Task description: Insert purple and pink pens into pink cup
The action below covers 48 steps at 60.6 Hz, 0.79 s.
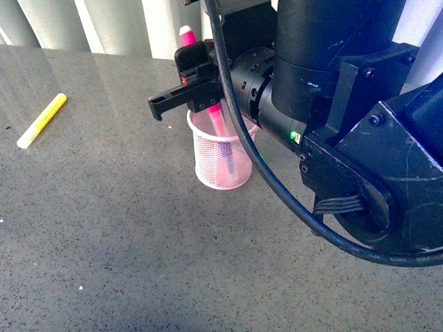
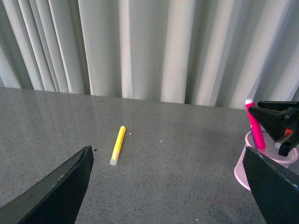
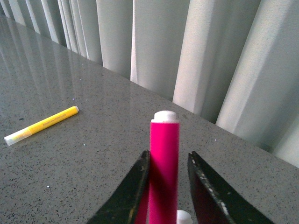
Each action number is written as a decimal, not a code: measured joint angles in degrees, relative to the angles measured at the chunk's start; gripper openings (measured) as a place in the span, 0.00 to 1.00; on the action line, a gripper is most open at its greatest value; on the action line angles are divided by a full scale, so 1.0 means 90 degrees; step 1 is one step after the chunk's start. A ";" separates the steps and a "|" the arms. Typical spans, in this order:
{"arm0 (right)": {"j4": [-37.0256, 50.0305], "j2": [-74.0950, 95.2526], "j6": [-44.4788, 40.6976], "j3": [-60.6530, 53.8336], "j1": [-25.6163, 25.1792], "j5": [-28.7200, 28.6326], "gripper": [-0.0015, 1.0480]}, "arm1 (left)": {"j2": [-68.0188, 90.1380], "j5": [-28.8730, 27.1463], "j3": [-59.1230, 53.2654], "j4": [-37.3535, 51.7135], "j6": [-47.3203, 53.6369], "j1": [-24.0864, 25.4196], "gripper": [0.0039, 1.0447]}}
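The pink cup (image 1: 208,173) stands on the grey table. The pink pen (image 1: 187,34) stands in it, leaning, with its upper part sticking out above the rim. My right gripper (image 1: 181,79) is open, its jaws either side of the pen's upper shaft (image 3: 164,154), with a gap on one side. A purplish shaft (image 1: 229,164) shows through the mesh, and a pale cap (image 3: 183,217) shows below the jaws; this looks like the purple pen inside the cup. My left gripper (image 2: 168,196) is open and empty, off to the cup's left (image 2: 243,170).
A yellow marker (image 1: 41,120) lies flat on the table far left of the cup; it also shows in the left wrist view (image 2: 117,144) and the right wrist view (image 3: 42,124). Pale curtains (image 2: 149,46) hang behind the table's far edge.
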 joint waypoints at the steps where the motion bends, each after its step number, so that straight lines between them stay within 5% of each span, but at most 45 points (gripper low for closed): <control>1: -0.0015 0.0000 0.0012 -0.0010 0.0000 0.0007 0.37 | 0.0000 0.0000 -0.0002 0.0000 0.0000 0.0000 0.94; 23: -0.0522 -0.0818 0.0214 -0.0566 -0.0165 0.0624 0.95 | 0.0000 0.0000 -0.0002 0.0000 0.0000 0.0000 0.94; 39: -0.4243 -0.3648 0.1455 -0.1598 -0.0792 0.1851 0.93 | 0.0000 -0.0002 -0.0002 0.0000 0.0000 0.0000 0.94; 48: -0.4510 -0.4087 0.1569 -0.1770 -0.0848 0.1875 0.93 | -0.0002 0.0007 -0.0002 0.0000 0.0002 0.0000 0.94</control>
